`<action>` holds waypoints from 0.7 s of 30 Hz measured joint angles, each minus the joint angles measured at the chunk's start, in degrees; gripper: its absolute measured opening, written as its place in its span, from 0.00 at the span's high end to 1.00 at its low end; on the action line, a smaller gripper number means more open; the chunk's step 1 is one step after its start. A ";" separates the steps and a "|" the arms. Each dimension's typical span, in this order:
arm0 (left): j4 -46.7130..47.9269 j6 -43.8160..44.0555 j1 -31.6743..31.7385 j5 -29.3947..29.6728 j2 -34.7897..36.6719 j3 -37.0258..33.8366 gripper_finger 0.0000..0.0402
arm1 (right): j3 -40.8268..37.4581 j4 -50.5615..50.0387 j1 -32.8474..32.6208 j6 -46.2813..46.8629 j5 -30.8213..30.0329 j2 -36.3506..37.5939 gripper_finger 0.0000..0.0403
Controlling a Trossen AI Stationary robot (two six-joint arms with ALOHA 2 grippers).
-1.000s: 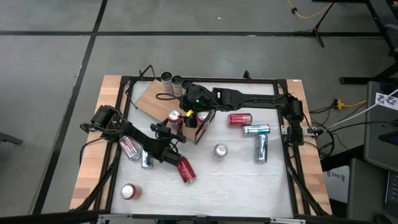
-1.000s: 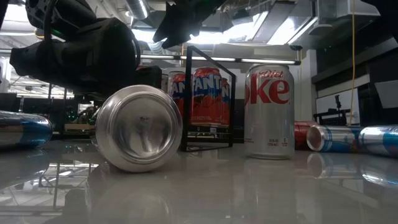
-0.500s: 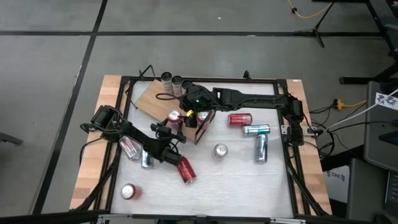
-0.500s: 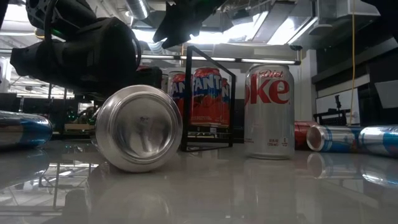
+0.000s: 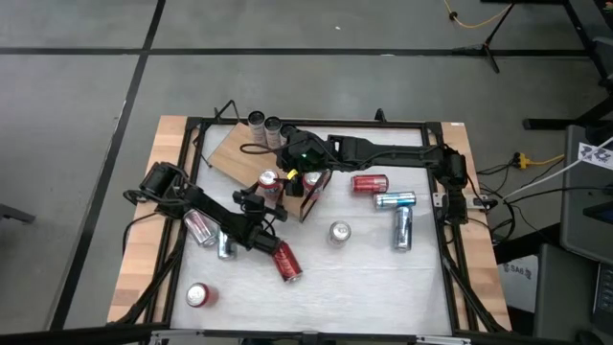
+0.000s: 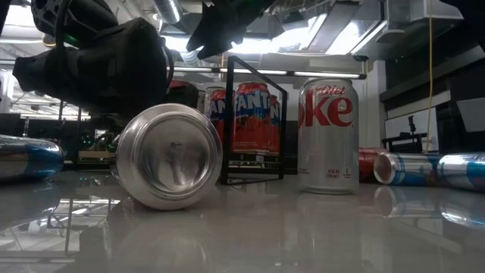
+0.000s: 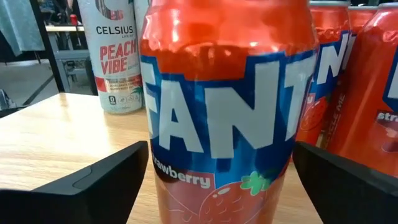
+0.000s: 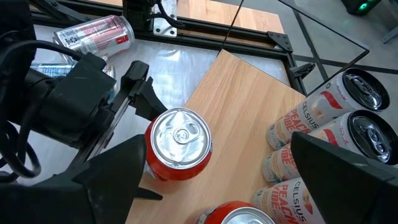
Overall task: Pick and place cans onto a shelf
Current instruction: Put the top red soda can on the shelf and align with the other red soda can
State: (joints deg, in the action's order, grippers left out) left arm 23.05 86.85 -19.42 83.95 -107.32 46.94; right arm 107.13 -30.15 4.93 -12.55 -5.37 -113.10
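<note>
From above, the left gripper (image 5: pixel 269 196) sits at the near edge of the shelf (image 5: pixel 232 146) at the table's 11 o'clock, around a red can (image 5: pixel 268 182) standing there, while the right gripper (image 5: pixel 290 161) hovers over the board. The left wrist view shows a red Fanta can (image 7: pixel 224 106) upright between spread fingers (image 7: pixel 87 186), apparently clear of both. In the right wrist view its own fingers (image 8: pixel 112 180) are wide apart above that silver-topped can (image 8: pixel 178 146), Celsius cans (image 8: pixel 323 106) at 3 o'clock of it.

Both arms are matte black. The left arm (image 5: pixel 206 218) has chunky rounded joints and loose black cables looping from its base at 9 o'clock. The right arm (image 5: pixel 383 151) is a long slim link showing a small green light. Wedge-shaped black fingers (image 7: pixel 93 183).
</note>
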 joint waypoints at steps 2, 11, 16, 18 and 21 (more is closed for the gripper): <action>0.00 0.00 0.00 -0.50 0.59 0.00 0.02 | 0.00 0.01 0.00 0.00 -0.01 0.00 0.03; 0.41 -0.45 -0.94 -1.20 4.69 0.07 0.02 | 0.00 0.02 0.00 0.00 0.00 0.00 0.03; 0.94 -0.50 -1.44 -1.36 6.76 0.07 0.02 | 0.00 0.02 0.00 0.00 0.00 0.00 0.03; 1.00 -0.52 -1.42 -1.25 7.38 0.07 0.02 | 0.00 0.02 0.00 0.00 0.00 0.00 0.03; 1.71 -0.64 -1.42 -1.04 8.13 0.07 0.02 | 0.00 0.04 -0.02 0.00 0.00 0.02 0.03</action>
State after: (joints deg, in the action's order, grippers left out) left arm 24.76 86.20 -20.84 82.91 -99.19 47.00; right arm 107.13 -30.11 4.91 -12.55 -5.37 -113.08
